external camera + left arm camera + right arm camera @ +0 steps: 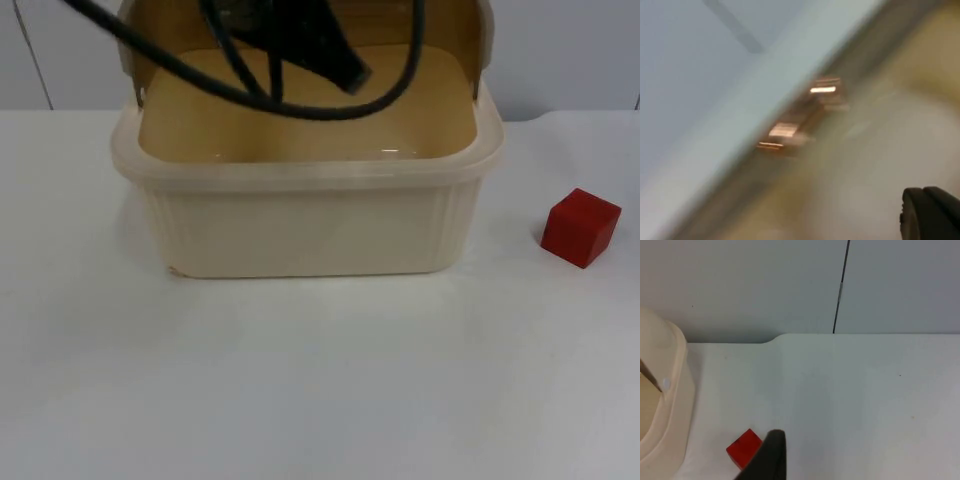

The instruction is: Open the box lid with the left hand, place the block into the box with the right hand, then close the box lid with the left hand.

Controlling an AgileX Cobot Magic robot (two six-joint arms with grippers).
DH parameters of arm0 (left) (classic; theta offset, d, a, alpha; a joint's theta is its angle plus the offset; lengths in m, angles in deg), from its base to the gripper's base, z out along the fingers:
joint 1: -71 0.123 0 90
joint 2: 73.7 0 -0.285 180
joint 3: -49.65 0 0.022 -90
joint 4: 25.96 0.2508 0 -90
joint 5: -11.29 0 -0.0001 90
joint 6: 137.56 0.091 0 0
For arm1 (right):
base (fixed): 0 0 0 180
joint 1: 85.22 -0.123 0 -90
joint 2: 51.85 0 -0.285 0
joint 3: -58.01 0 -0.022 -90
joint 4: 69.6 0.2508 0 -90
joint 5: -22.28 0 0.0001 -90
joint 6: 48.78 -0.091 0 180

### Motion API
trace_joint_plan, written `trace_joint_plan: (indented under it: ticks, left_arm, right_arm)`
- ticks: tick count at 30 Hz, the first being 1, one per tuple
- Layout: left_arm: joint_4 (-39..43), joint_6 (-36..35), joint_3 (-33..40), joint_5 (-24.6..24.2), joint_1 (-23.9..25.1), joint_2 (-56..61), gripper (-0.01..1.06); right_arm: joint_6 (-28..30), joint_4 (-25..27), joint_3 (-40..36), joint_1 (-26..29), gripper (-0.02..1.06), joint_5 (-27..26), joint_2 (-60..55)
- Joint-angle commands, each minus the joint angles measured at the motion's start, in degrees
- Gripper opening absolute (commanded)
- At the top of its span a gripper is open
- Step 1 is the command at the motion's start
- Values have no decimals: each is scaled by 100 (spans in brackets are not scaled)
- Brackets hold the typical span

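A cream plastic box (300,225) stands at the middle of the table with its lid (165,30) raised upright at the back, and its inside holds nothing. My left gripper (345,68) hangs over the box's opening, close to the raised lid. In the blurred left wrist view, the lid's edge with bright hinge glints (805,112) passes by a black fingertip (930,215). A red block (580,227) lies on the table to the right of the box. In the right wrist view, my right gripper's fingertip (769,457) is just beside the red block (744,447), with the box's corner (670,405) close by.
The white table (320,380) runs to a grey partition wall (790,285) with a dark vertical seam (841,287). Open table surface lies in front of the box and around the block.
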Motion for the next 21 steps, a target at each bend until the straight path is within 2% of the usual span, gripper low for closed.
trace_joint_plan:
  ticks: [1, 3, 5, 6, 7, 10, 11, 12, 13, 15, 17, 18, 21]
  left_arm:
    - [-1153, 386, 521, 640, -74, 547, 0]
    - [-1980, 374, 1070, 1036, -60, 1211, 0]
    - [-2746, 354, 1401, 1140, 139, 1888, 0]
    - [-2746, 354, 1401, 1140, 139, 1888, 0]
    - [-3161, 354, 1483, 1140, 263, 2254, 0]
    - [-4102, 354, 1513, 1140, 1048, 3113, 0]
    - [-4275, 354, 1500, 1091, 1464, 3371, 0]
    - [-4275, 354, 1500, 1091, 1464, 3371, 0]
    - [-4314, 354, 1492, 1012, 1846, 3507, 0]
    - [-4314, 354, 1445, 674, 2774, 3670, 0]
    - [-4279, 441, 1232, 23, 3472, 3681, 0]
    - [-4279, 441, 1232, 23, 3472, 3681, 0]
    - [-4214, 1548, 439, -1404, 3778, 3552, 0]
  right_arm:
    - [46, 68, 5, -3, 104, 3, 17]
    - [46, 106, 5, -3, 104, 7, 17]
    - [46, 130, 5, -3, 104, 17, 17]
    - [46, 130, 5, -3, 104, 17, 17]
    - [46, 131, 5, -3, 104, 28, 17]
    - [46, 173, 5, -3, 104, 52, 17]
    - [46, 185, 5, -3, 104, 52, 17]
    - [46, 185, 5, -3, 104, 52, 17]
    - [46, 185, 5, -3, 104, 52, 17]
    - [46, 192, -30, -3, 104, 52, 17]
    - [46, 244, -168, -3, 104, -9, 17]
    - [46, 244, -168, -3, 104, -9, 17]
    - [72, 340, -508, -3, 104, -163, 17]
